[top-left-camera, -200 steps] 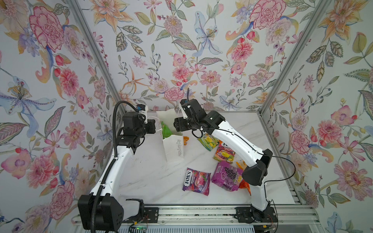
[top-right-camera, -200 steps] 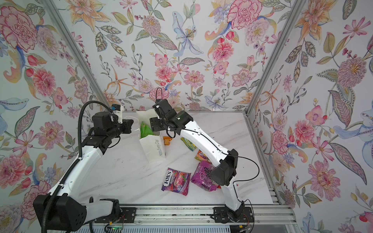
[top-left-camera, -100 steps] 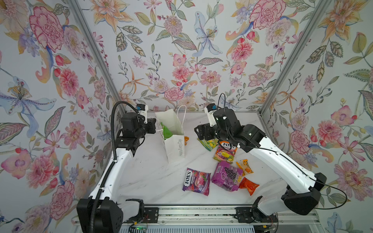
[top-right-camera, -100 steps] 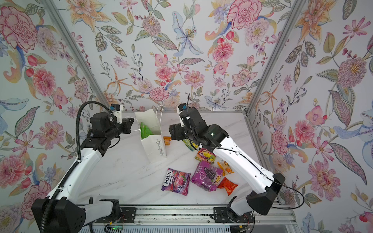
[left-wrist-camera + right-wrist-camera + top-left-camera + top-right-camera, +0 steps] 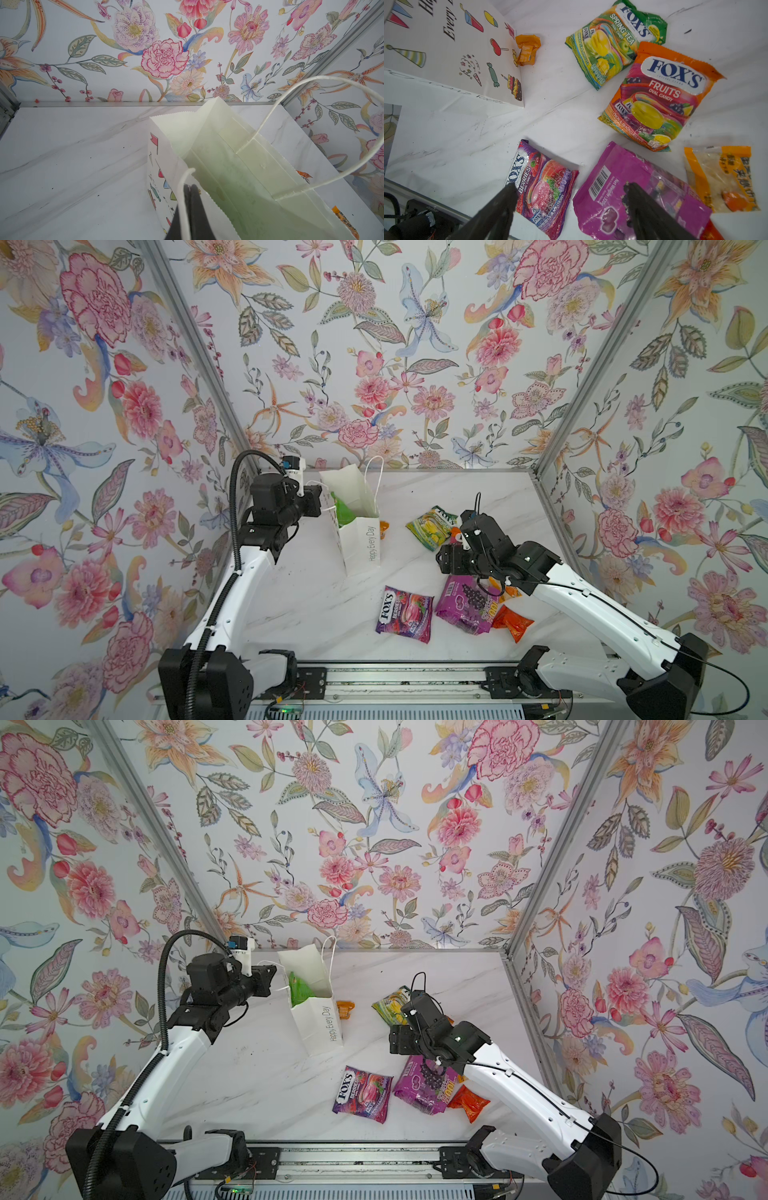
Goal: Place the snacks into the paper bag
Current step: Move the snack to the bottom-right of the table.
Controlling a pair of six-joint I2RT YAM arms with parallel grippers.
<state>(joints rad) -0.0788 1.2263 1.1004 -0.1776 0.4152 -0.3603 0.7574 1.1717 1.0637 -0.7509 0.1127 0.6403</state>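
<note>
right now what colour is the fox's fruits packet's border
Orange. The FOX'S Fruits packet shows best in the right wrist view.

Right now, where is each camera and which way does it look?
Top views: high overhead, tilted down at the table; both arms show.
Left wrist: on its arm, looking into the paper bag; shut left end effector shows.
Right wrist: on its arm, looking down at snacks; open right end effector shows.
Shared: top and right wrist show the Berries packet.

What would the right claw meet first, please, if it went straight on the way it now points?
Probably the bare table among the Berries packet, the Fruits packet and the purple packet; depth is unclear.
</note>
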